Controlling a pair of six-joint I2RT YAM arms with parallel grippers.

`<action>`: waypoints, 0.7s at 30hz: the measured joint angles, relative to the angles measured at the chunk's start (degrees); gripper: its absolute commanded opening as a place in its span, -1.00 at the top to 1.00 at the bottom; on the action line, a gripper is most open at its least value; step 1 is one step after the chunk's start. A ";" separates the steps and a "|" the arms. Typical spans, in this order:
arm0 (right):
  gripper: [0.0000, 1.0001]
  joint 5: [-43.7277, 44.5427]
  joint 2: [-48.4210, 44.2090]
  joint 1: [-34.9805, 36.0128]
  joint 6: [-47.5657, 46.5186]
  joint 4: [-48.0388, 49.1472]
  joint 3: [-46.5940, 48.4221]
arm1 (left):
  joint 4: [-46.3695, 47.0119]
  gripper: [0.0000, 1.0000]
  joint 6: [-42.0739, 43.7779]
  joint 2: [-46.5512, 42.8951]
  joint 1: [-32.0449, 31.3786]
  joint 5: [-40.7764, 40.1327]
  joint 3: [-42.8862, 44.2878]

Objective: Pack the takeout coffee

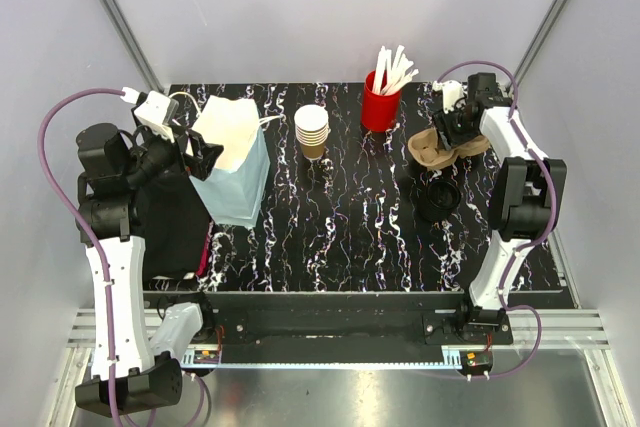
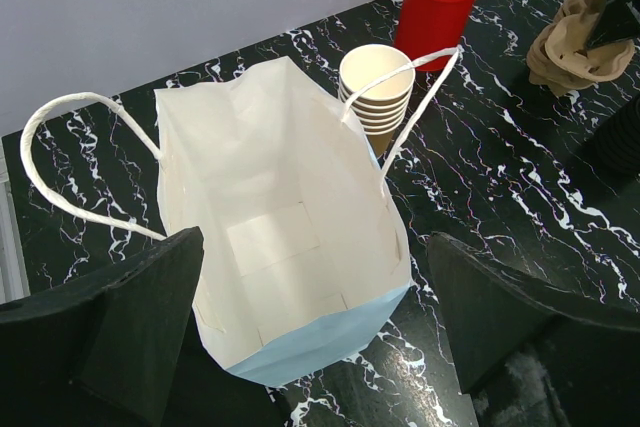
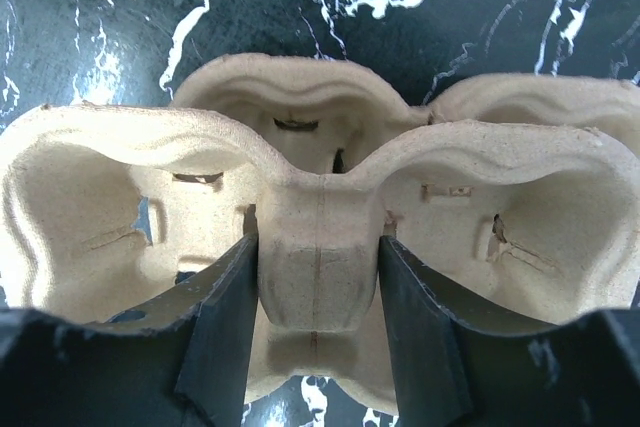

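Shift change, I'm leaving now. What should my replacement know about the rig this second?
Left claw: open, poised over the open paper bag, which stands empty.
Right claw: closed on the centre post of the pulp carrier, far right.
Cup stack mid-table; what look like black lids near the right arm.
Done: nothing packed, no cup lidded.
Left: probably seat a cup in the carrier, lid it, bag it.
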 measured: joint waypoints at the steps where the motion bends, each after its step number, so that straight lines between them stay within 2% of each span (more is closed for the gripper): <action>1: -0.06 0.35 -0.26 0.00 0.02 -0.26 0.00 | 0.00 -0.98 0.00 0.00 0.00 -0.02 0.00; 6: -0.05 0.90 -4.07 0.00 0.02 -1.46 -0.02 | -0.15 -0.98 0.46 0.13 0.00 -1.40 0.37; 12: -0.04 0.81 -14.78 0.02 0.07 -2.40 -0.02 | 0.00 -0.98 3.72 1.36 -1.60 -3.80 4.11; 21: -0.05 -1.31 -29.75 0.09 1.27 -5.38 0.31 | -2.54 -0.98 11.32 4.70 -17.27 -11.78 3.30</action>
